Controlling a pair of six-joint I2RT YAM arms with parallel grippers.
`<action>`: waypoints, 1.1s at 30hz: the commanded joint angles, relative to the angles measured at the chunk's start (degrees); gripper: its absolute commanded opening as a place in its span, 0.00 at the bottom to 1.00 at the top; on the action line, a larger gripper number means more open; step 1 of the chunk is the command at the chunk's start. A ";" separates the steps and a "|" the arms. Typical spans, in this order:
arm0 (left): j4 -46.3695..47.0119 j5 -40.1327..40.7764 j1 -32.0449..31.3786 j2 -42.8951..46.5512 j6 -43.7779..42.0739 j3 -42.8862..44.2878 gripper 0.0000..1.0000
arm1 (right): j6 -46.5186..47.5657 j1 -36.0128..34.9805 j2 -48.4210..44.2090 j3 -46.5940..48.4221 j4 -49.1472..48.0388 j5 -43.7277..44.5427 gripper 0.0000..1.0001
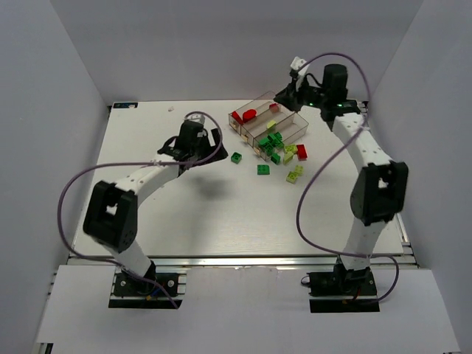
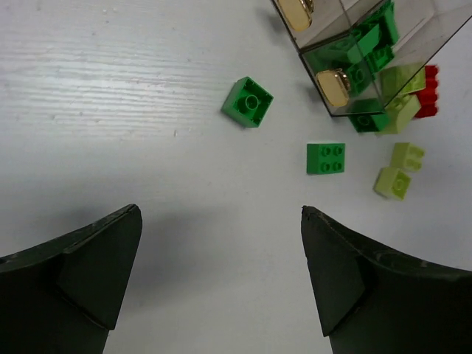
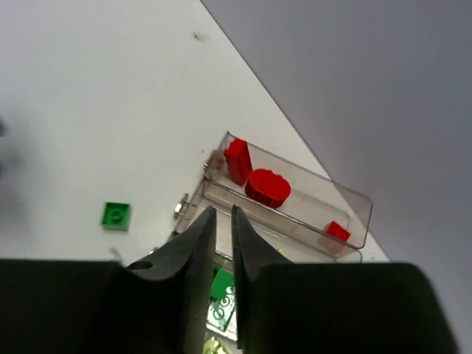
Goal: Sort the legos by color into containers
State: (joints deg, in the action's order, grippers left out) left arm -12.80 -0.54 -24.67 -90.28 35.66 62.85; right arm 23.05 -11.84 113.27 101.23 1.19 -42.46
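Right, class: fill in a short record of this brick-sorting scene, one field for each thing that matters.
tray: clear plastic tray with three long compartments, far right of the white table
far compartment: red bricks
near compartment: dark green bricks
loose near the tray: green bricks, lime bricks, a red piece
left gripper: open, empty, above bare table
right gripper: nearly shut, empty, above the tray

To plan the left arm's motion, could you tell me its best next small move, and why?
Probably ease the left gripper forward and down over the single-stud green brick: its fingers stand wide open, empty, and that brick lies loose almost straight ahead.
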 commanded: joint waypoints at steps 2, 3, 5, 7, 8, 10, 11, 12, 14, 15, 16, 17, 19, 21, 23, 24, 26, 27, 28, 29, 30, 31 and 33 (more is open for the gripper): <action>-8.82 -1.49 -1.87 -10.06 -13.83 11.56 0.98 | 7.27 2.86 -11.30 -7.79 14.35 -10.88 0.33; -8.91 -1.22 -2.57 -11.48 -15.25 13.07 0.98 | 7.27 3.31 -14.10 -9.19 17.85 -10.81 0.49; -8.82 -1.40 -2.84 -15.25 -17.98 16.84 0.98 | 7.53 4.79 -16.32 -13.14 21.29 -11.50 0.63; -8.56 -2.01 -3.02 -17.29 -19.92 18.70 0.98 | 7.71 5.94 -19.31 -15.87 24.37 -12.21 0.67; -7.60 -2.36 -3.19 -18.08 -21.67 19.41 0.98 | 7.63 7.08 -20.45 -18.93 24.47 -12.47 0.66; -6.37 -2.89 -3.72 -20.10 -23.26 21.08 0.98 | 6.84 8.23 -23.18 -21.85 24.12 -12.74 0.64; -5.32 -3.24 -3.98 -20.72 -24.22 21.69 0.98 | 5.79 9.19 -23.88 -24.13 23.34 -12.83 0.64; -4.96 -3.33 -4.07 -21.94 -24.67 23.01 0.98 | 5.26 9.55 -24.85 -25.02 22.98 -12.91 0.63; -4.52 -3.33 -4.25 -23.44 -25.37 24.51 0.98 | 4.20 10.34 -25.64 -26.86 22.28 -13.18 0.63; -4.52 -3.16 -4.34 -25.02 -25.64 25.91 0.97 | 2.89 10.43 -25.73 -27.31 22.01 -13.26 0.63; -4.52 -2.72 -4.51 -25.90 -25.73 26.62 0.97 | 2.36 10.52 -25.91 -27.58 21.66 -13.53 0.62; -4.69 -2.37 -4.60 -26.69 -25.73 27.32 0.97 | 2.00 10.60 -25.91 -27.75 21.23 -13.62 0.62; -4.26 -2.01 -4.95 -28.89 -25.55 28.81 0.95 | 1.65 10.61 -26.00 -27.84 20.96 -13.70 0.62; -4.08 -1.40 -5.65 -30.04 -25.81 29.96 0.95 | 1.30 10.69 -25.73 -27.93 20.34 -13.44 0.62; -4.60 -0.08 -6.27 -31.88 -26.43 32.07 0.93 | 1.12 10.78 -25.56 -27.93 20.08 -13.35 0.62; -4.69 1.92 -6.71 -32.50 -26.61 32.77 0.93 | 0.95 10.78 -25.47 -27.93 19.99 -13.35 0.62; -4.87 3.87 -7.06 -34.07 -27.04 34.35 0.91 | 0.86 10.87 -25.30 -28.19 19.99 -13.62 0.62; -4.78 4.31 -7.15 -34.52 -27.13 34.62 0.91 | 0.77 10.96 -25.38 -28.28 19.99 -13.62 0.62; -4.61 4.66 -7.24 -34.96 -27.13 34.80 0.90 | 0.77 10.96 -25.38 -28.37 19.99 -13.62 0.62; -4.26 4.93 -7.24 -35.49 -27.22 35.14 0.87 | 0.77 11.13 -25.47 -28.46 19.99 -13.62 0.61; -4.25 5.10 -7.33 -35.67 -27.05 35.32 0.86 | 0.77 11.13 -25.47 -28.54 19.99 -13.62 0.61; -4.17 5.37 -7.41 -35.84 -27.05 35.41 0.84 | 0.77 11.22 -25.47 -28.63 19.90 -13.62 0.61; -4.25 6.33 -7.68 -36.28 -27.22 35.67 0.81 | 0.77 11.22 -25.47 -28.81 19.90 -13.53 0.61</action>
State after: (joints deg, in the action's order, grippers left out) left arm -17.63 3.29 -32.05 -127.28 9.23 96.09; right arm 24.38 -1.08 89.49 72.71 22.35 -54.41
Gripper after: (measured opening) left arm 0.820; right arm 0.614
